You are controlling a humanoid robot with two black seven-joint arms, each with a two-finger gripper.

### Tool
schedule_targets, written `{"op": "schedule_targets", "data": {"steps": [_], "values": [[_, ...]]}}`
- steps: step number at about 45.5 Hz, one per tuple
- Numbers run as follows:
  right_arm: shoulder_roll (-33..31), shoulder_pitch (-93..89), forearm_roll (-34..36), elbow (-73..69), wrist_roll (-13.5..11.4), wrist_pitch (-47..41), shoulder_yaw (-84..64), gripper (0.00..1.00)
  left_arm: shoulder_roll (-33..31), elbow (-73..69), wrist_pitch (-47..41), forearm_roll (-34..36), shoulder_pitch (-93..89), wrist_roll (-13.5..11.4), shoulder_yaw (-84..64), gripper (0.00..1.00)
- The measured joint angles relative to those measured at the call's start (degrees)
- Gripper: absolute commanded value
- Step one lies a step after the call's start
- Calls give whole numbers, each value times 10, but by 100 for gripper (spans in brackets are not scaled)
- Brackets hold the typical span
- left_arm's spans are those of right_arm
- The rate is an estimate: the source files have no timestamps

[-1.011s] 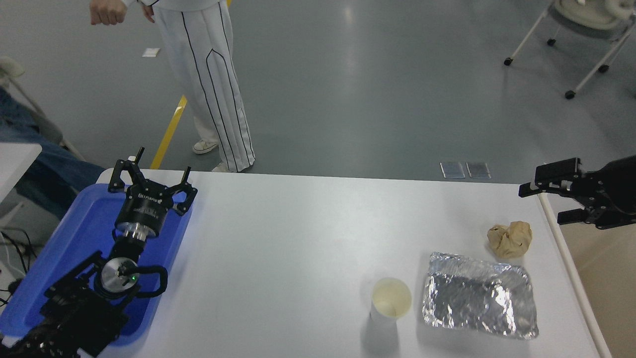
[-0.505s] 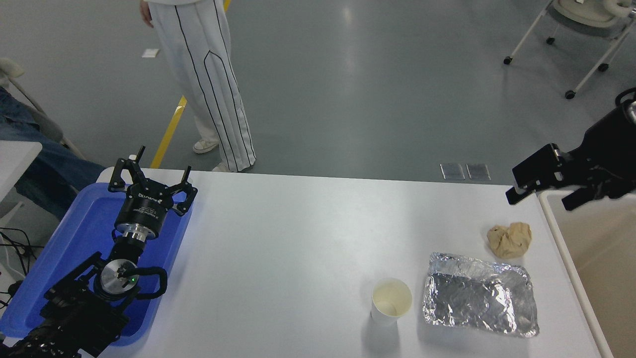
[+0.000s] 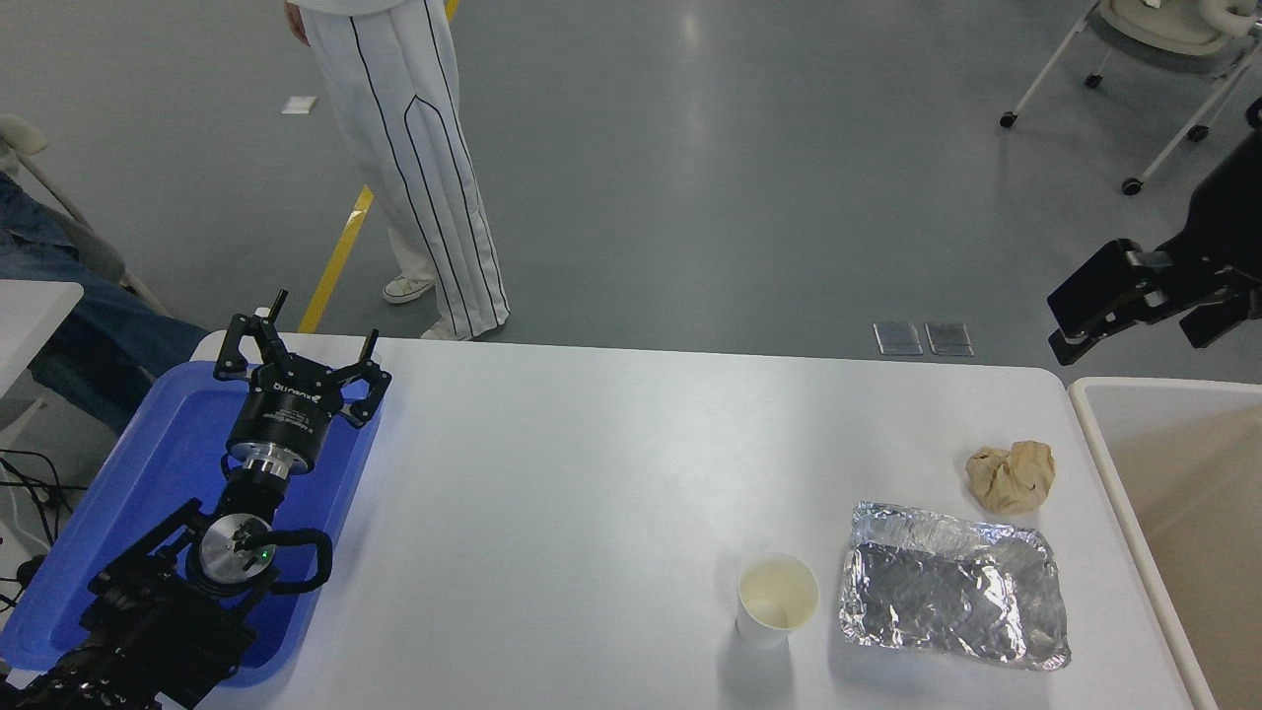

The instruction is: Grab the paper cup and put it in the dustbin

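Note:
The paper cup [image 3: 777, 599] stands upright on the white table [image 3: 592, 473], near its front right, white with a cream inside. Along the table's right edge is the dustbin [image 3: 1203, 483], with a white rim and beige inner walls. My right gripper [image 3: 1134, 330] hangs open and holds nothing. It is high over the bin's far corner, far from the cup. My left gripper [image 3: 301, 340] is parked open over the blue tray [image 3: 158, 463] at the left.
A crinkled silver foil tray [image 3: 951, 587] lies just right of the cup. A crumpled tan paper ball [image 3: 1011, 475] sits behind it near the bin. A person in white striped trousers [image 3: 414, 168] stands beyond the table's far left. A wheeled frame [image 3: 1154, 89] is at the top right.
My right gripper has lifted and drawn back to the right, off the bin's rim. More of the dustbin now shows. The cup and the left arm have not moved.

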State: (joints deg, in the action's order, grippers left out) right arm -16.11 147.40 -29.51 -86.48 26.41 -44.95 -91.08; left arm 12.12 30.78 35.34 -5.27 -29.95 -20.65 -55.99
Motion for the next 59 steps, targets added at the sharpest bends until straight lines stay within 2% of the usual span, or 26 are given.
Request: {"op": "schedule_targets", "data": {"steps": [23,35,59], "values": [[21,-15,33,2,-4,0,66,100,0,0,0,0,0,0,0,100],[27,-57,42,7,-5,0,141,100,0,0,0,0,0,0,0,100],[34,-186,62,15,-5,10,172,97,0,1,1,0,0,0,0,100]]}}
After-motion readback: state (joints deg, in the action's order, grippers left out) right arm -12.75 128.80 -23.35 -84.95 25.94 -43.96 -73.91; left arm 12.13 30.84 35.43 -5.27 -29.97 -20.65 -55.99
